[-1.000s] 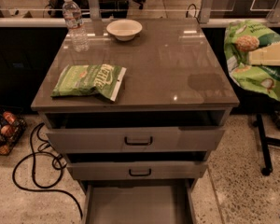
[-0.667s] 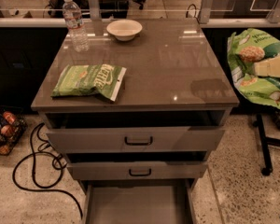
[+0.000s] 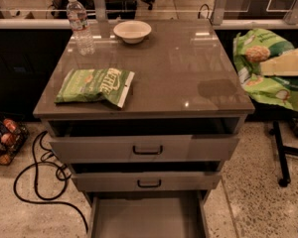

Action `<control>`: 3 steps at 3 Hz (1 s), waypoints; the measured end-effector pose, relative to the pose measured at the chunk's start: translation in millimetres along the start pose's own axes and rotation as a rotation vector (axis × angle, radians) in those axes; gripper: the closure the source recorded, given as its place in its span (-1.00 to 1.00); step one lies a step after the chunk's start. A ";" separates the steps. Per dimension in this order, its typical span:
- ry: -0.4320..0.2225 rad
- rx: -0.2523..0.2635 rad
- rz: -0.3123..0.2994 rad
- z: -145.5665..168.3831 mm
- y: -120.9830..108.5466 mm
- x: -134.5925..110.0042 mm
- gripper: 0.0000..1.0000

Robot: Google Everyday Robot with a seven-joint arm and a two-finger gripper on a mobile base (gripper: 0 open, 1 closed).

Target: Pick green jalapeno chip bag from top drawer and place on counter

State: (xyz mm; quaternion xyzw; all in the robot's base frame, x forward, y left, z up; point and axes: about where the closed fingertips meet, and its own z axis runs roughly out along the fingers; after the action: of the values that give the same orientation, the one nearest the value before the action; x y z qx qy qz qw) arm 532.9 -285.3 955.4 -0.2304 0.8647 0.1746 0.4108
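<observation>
**A:** Camera view, the only one. Where is the gripper (image 3: 284, 64)?

**B:** At the right edge of the frame, in the upper half. It shows as a pale wedge lying across the green jalapeno chip bag (image 3: 256, 88). I read it as clamped on the bag, though the far finger is hidden behind the foil. The bag hangs just beyond the right edge of the counter (image 3: 188, 68) and does not rest on it.

**A:** So the step in hand is the placing.

**B:** I'd say so. The bag should be carried toward frame left until all of it is over the top, lowered until it lies flat, and only then let go. The bare centre-right patch of the counter is the natural target. If it is released too near the lip, the slick bag could slide off.

**A:** What else is on top?

**B:** A second green bag (image 3: 95, 86) lies flat at left-centre. A water bottle (image 3: 80, 25) stands upright at upper left, with a white bowl (image 3: 132, 31) near it at top centre. All three are well apart from the right half.

**A:** And below?

**B:** The top drawer (image 3: 89, 150) stands slightly out under the counter lip, and so does the lower drawer (image 3: 104, 182). The bottom drawer (image 3: 144, 219) is pulled far out at the frame's bottom. None of them crosses the path if the bag travels above counter height. A black stand (image 3: 282, 152) sits below the bag at lower right, and a cable (image 3: 35, 182) loops on the floor at lower left.
</observation>
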 end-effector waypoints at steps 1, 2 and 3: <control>0.043 0.043 -0.002 31.8 -24.0 -17.3 1.00; 0.057 0.107 0.020 56.3 -53.3 -31.2 0.97; 0.058 0.099 0.018 56.6 -50.3 -30.1 0.56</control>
State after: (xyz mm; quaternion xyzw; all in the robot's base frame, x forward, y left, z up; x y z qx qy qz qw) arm 612.5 -291.7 939.4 -0.2071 0.8858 0.1286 0.3949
